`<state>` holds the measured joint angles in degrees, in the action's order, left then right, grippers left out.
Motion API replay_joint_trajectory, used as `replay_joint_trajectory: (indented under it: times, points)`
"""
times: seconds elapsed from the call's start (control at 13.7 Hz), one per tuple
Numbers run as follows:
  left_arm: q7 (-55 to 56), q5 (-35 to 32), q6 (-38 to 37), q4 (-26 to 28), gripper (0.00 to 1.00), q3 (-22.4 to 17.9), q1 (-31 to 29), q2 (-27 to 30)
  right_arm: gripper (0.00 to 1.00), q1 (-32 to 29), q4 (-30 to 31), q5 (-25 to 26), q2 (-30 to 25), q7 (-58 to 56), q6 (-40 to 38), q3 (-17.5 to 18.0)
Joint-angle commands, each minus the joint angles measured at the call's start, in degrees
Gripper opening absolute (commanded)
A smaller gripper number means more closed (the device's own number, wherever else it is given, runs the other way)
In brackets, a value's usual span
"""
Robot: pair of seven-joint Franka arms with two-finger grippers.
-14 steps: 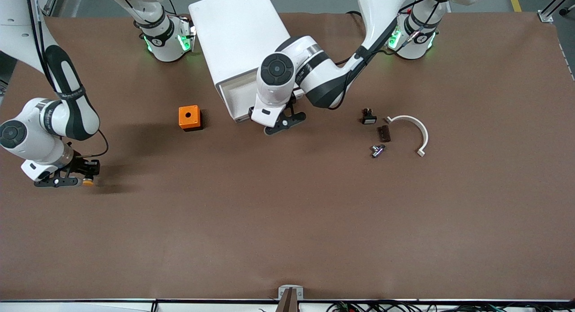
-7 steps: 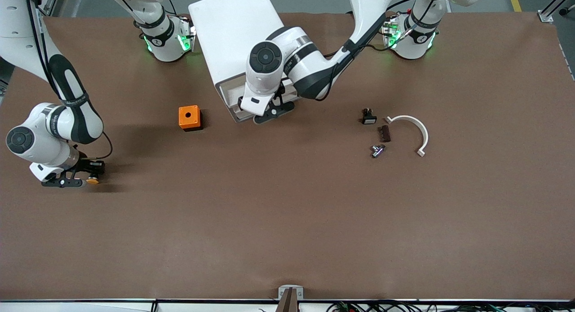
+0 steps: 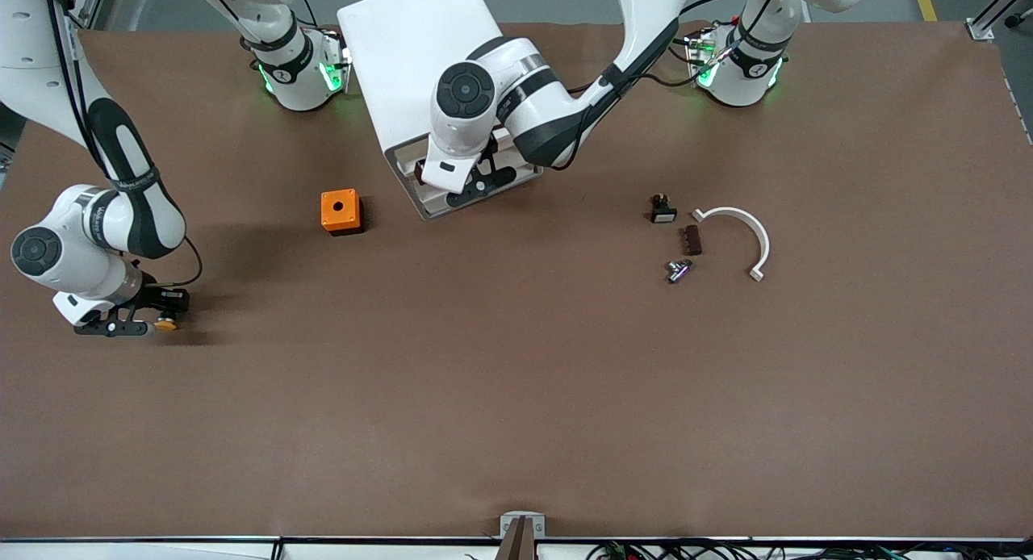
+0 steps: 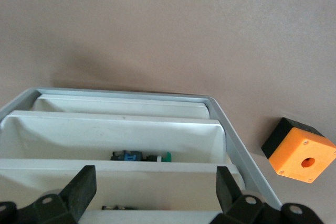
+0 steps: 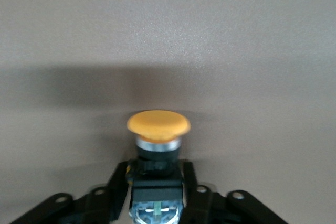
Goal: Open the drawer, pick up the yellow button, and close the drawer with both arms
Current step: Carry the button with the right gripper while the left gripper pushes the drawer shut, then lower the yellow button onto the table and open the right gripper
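Your right hand [image 5: 156, 203] is opening around the button's dark body, low over the surface at the right arm's end. It looks light and rigid with a smooth cap, so grip the body. Your left hand [image 4: 152, 190], spread, sits at the open drawer [image 4: 126, 140].

Shallow white drawer [image 3: 476, 190] with pale front, upper centre of the front view, pulled partly out of its boxy white cabinet [image 3: 424, 64]; seen in the left wrist view [image 4: 126, 140] as stacked white trays holding small parts. Tiny button [image 3: 165, 324] with round orange-yellow cap and dark body, at far left of the front view, its body between opening black fingers; cap [image 5: 158, 123] forward in the right wrist view.
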<state>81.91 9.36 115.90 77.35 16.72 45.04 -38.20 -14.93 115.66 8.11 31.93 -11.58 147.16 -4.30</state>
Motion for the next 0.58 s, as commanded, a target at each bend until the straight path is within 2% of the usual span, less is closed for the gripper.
replay_joint_trajectory:
  times: [0.0, 0.22, 0.51]
  points:
    - [2.55, 3.45, 3.01, -0.44, 1.0, -0.28, 2.07, -1.08, 1.0, -1.6, -2.45, 1.12, 1.91, 0.59, 0.68, 1.05]
    - [2.64, 6.36, 3.63, -0.53, 1.0, -0.28, 2.24, -1.08, 1.0, -1.33, -2.54, 1.12, -1.77, 0.76, 0.06, 1.22]
    - [1.5, 6.28, 3.8, -0.53, 1.0, -0.72, 1.63, -0.73, 1.0, -0.54, -3.68, 0.86, -8.79, 0.94, -10.1, 2.01]
